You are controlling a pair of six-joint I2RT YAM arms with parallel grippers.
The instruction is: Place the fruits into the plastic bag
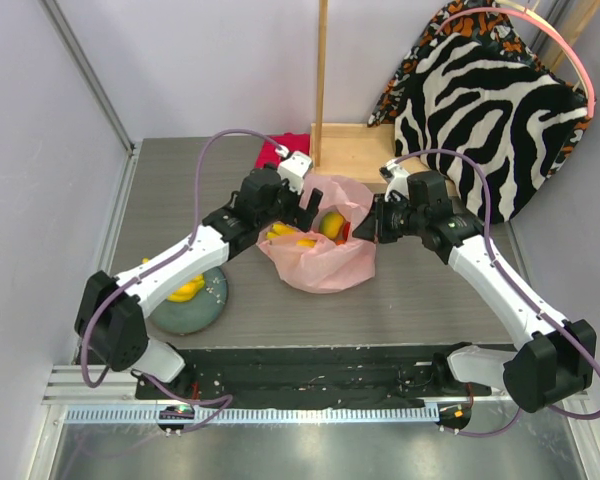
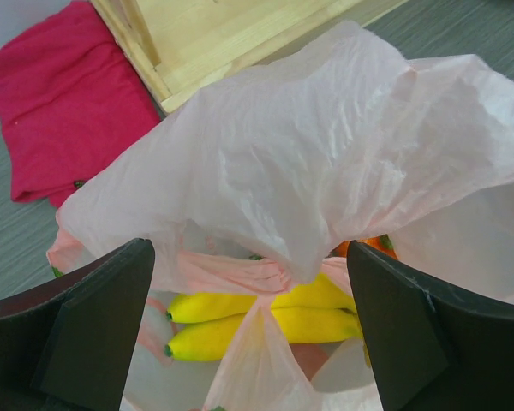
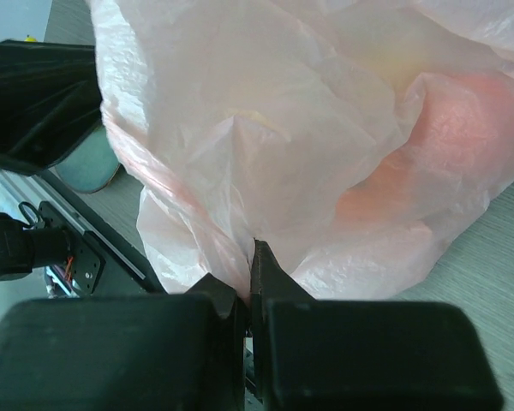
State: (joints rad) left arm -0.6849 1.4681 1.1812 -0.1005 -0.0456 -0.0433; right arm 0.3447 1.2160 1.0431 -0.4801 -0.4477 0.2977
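We see the plastic bag (image 1: 320, 262) at the middle of the worktop (image 1: 400, 310), its mouth facing up. The bananas (image 2: 257, 317) lie inside it, with an orange fruit (image 2: 370, 247) just beside them. Our left end effector (image 2: 253, 342) hangs over the mouth, fingers wide apart and holding nothing. Our right end effector (image 3: 250, 265) is pinched together on the bag's right edge. A red cloth (image 2: 60, 111) lies on the far side, to the left of the bag.
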